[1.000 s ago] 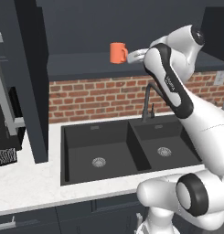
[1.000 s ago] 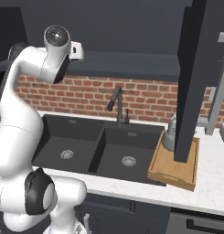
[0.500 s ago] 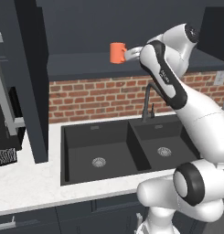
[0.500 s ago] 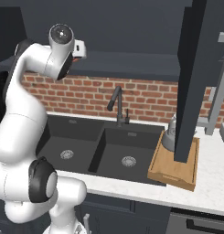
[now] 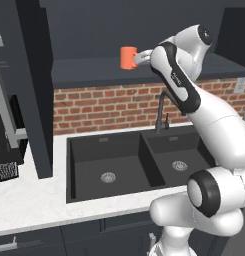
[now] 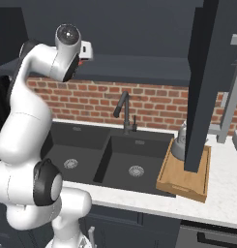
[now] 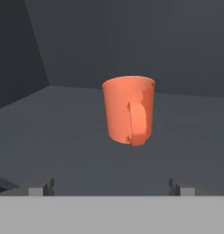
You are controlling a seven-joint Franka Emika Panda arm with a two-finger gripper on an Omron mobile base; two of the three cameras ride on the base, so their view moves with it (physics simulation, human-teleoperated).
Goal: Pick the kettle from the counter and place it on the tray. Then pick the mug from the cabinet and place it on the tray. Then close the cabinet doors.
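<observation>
The orange mug (image 5: 127, 57) stands upright on the shelf of the open cabinet (image 5: 89, 70). In the hand view the mug (image 7: 129, 109) is straight ahead, its loop handle turned toward me. My gripper (image 7: 111, 187) is open, a short way in front of the mug, with nothing between its fingers. From the left base view the gripper (image 5: 141, 57) is just right of the mug, close to it. The grey kettle (image 6: 179, 144) sits on the wooden tray (image 6: 184, 180), half hidden behind an open cabinet door (image 6: 202, 87).
A dark double sink (image 5: 139, 165) with a black faucet (image 5: 160, 112) lies below, in the white counter (image 5: 29, 205). A brick wall (image 5: 104, 107) runs behind it. The other open door (image 5: 36, 100) hangs at the left, beside a dark appliance (image 5: 5, 172).
The arm has stretched a little further left toward the mug, so the gripper is closer to it. The jaws stayed open and the mug has not moved.
</observation>
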